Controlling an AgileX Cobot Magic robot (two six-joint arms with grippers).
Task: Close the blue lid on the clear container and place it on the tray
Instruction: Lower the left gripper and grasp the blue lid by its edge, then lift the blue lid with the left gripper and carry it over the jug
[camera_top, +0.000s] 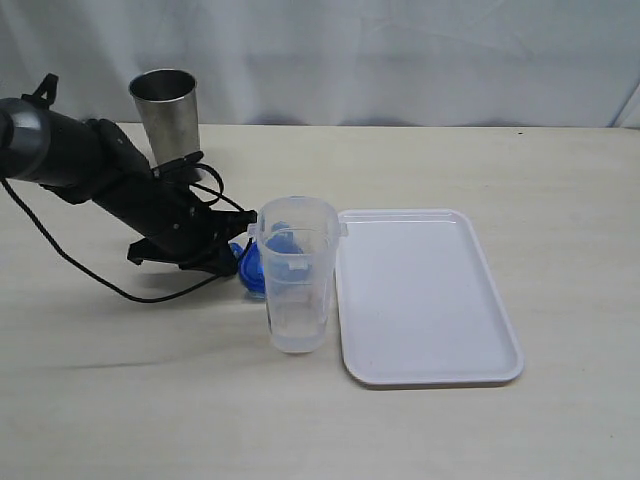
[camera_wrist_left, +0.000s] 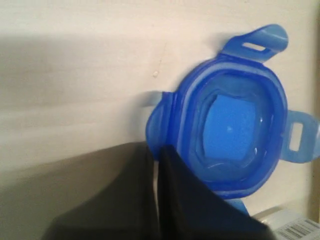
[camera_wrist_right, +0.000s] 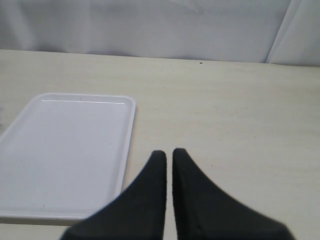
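Note:
The blue lid lies on the table with its hollow side up and its flaps spread out. My left gripper is shut on the edge of the lid at one flap. In the exterior view the lid shows partly behind the clear container, which stands upright and uncovered just left of the white tray. The left gripper reaches down to the lid from the left. My right gripper is shut on nothing, above bare table beside the tray; the exterior view does not show it.
A grey steel cup stands upright at the back left, behind the left arm. A black cable loops over the table under that arm. A barcode label shows close beside the lid. Nothing lies on the tray.

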